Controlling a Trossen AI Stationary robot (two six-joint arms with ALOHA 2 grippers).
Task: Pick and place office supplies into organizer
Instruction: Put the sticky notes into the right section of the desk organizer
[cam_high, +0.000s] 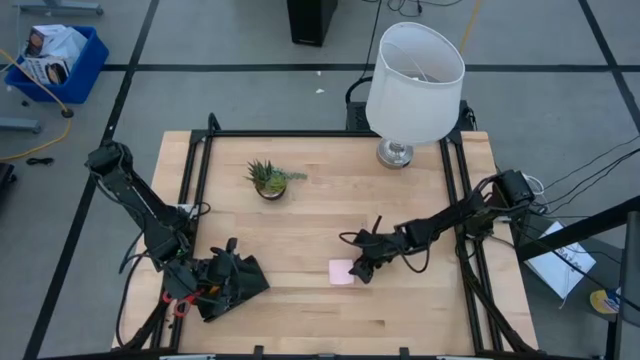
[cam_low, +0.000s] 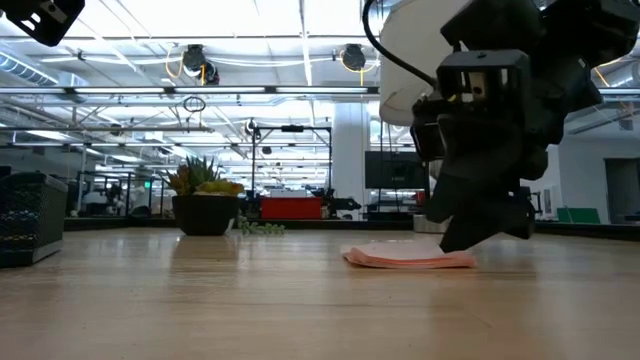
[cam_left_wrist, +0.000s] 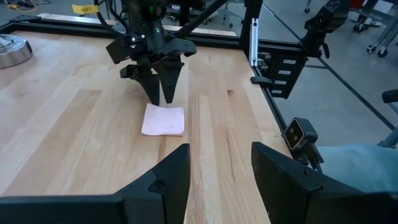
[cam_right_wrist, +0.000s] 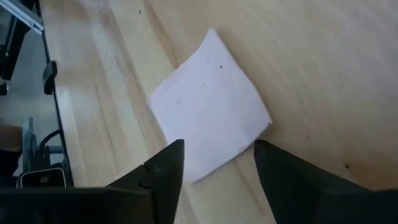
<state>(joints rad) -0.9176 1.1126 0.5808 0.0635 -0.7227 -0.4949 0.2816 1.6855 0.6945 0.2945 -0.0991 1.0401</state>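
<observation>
Pink pad: pink sticky-note pad (cam_high: 342, 272) lies flat on the wooden table (cam_high: 330, 200), toward the front edge, a little right of centre.
Right gripper: right gripper (cam_high: 362, 270) is down at the pad's right-hand edge; in the wrist view its fingers (cam_right_wrist: 163, 168) stand spread with the pad's near corner between them, not pinched.
Contact: fingertips look at or just above the pad; I cannot tell whether they touch it.
Left gripper: left gripper (cam_left_wrist: 219, 171) waits at the front-left corner, fingers parted, nothing between them.
Organizer: black organizer (cam_high: 232, 284) sits under the left arm, red-handled scissors (cam_high: 179, 301) beside it, well apart from the pad.
Background: potted plant (cam_high: 269, 179) and lamp (cam_high: 413, 85) stand farther back.
</observation>
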